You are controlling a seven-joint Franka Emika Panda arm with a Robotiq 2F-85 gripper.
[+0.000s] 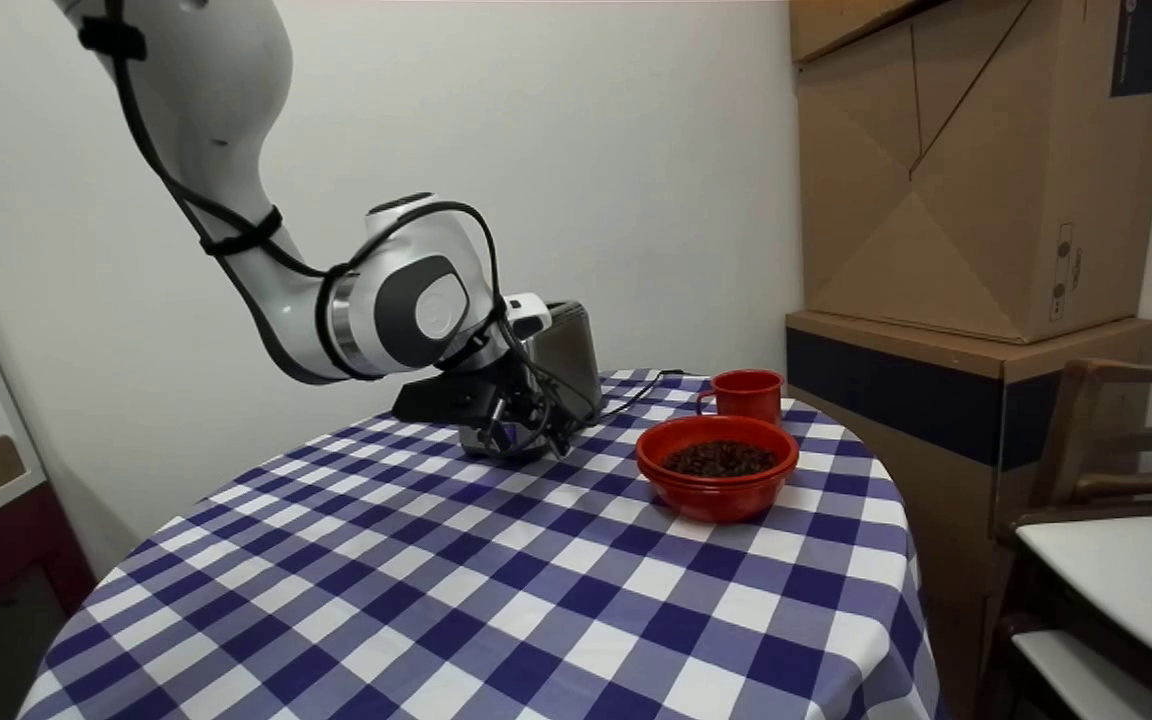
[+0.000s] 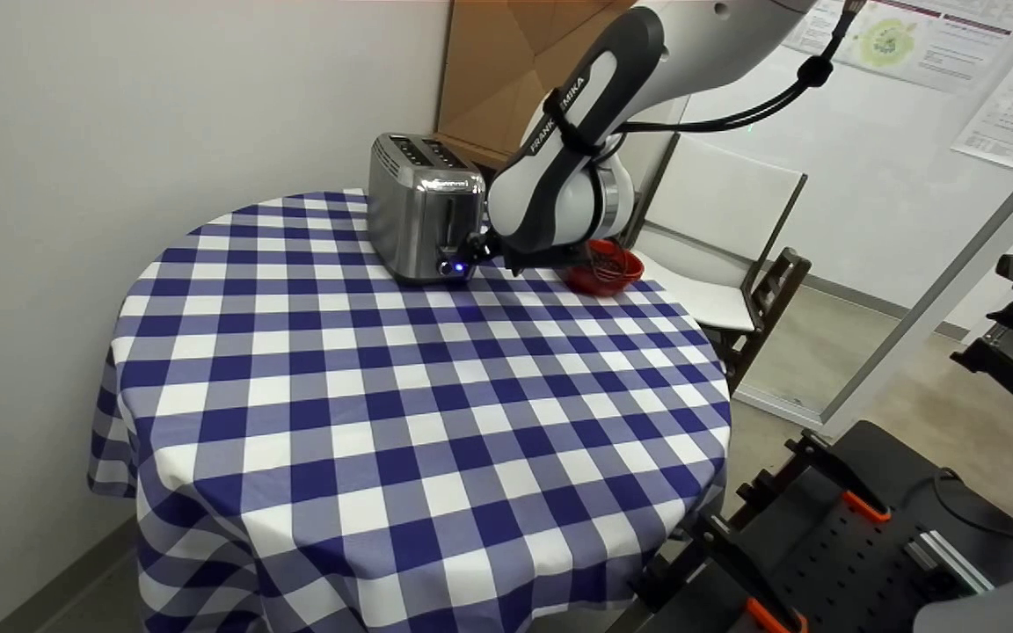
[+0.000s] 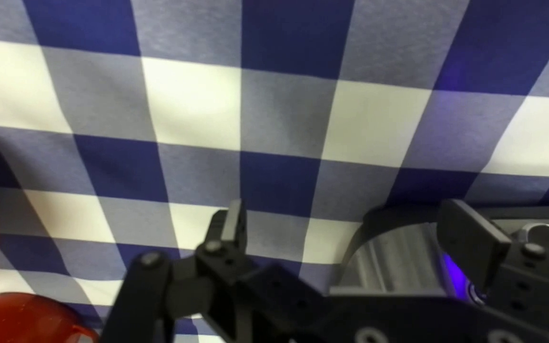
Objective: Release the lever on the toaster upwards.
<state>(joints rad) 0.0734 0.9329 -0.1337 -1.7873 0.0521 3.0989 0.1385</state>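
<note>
My fingers (image 3: 470, 247) stand wide apart with nothing pinched between them; I take it the job wants one of them to push rather than both to grip. One sits at the control end of the toaster (image 2: 419, 211), overlapping it by the blue light (image 2: 459, 267) in my wrist view. Its mate hangs over the cloth (image 3: 284, 114), off the toaster's corner on the side where the bowls (image 1: 716, 495) are. The lever should ride in the dark slot (image 2: 451, 220) above the blue light, on the toaster's control end. I can't pick it out, nor tell whether I'm touching it. I look low on that end in an exterior view, so coming at it from beneath would make sense. The toaster stands near the wall (image 1: 616, 180), presumably turned so that I can reach its controls. Well apart from the toaster's long side, the bowls and the mug (image 1: 751, 398) share the worktop (image 1: 476, 560), likely set out of my way.
</note>
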